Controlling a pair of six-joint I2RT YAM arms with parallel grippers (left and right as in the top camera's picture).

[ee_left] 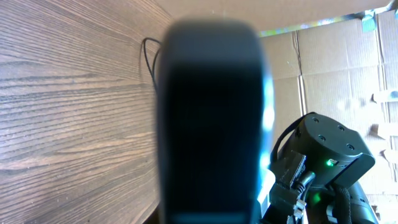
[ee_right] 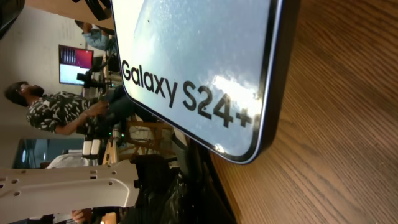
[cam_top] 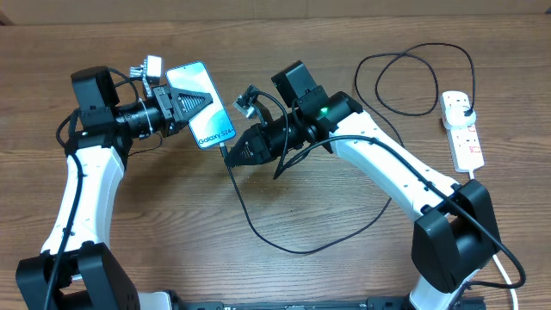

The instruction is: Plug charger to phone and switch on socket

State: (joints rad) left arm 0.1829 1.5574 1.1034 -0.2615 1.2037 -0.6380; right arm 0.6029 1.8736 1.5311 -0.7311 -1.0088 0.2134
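Observation:
The phone (cam_top: 212, 126), light blue with "Galaxy S24" on its screen, is held tilted above the table by my left gripper (cam_top: 191, 101), which is shut on its upper part. It fills the left wrist view as a dark blur (ee_left: 211, 112) and shows close up in the right wrist view (ee_right: 199, 56). My right gripper (cam_top: 231, 155) is shut on the connector tip of the charger (cam_top: 284, 248), right at the phone's lower edge. The thin black cable loops over the table to a white plug (cam_top: 466, 107) seated in the socket (cam_top: 465, 142), a white power strip at the far right.
The cable makes a wide loop in front of the right arm and a second loop (cam_top: 413, 79) at the back right. The socket's thick white cord (cam_top: 504, 267) runs off past the right arm's base. Cardboard boxes (ee_left: 336, 68) stand beyond the table.

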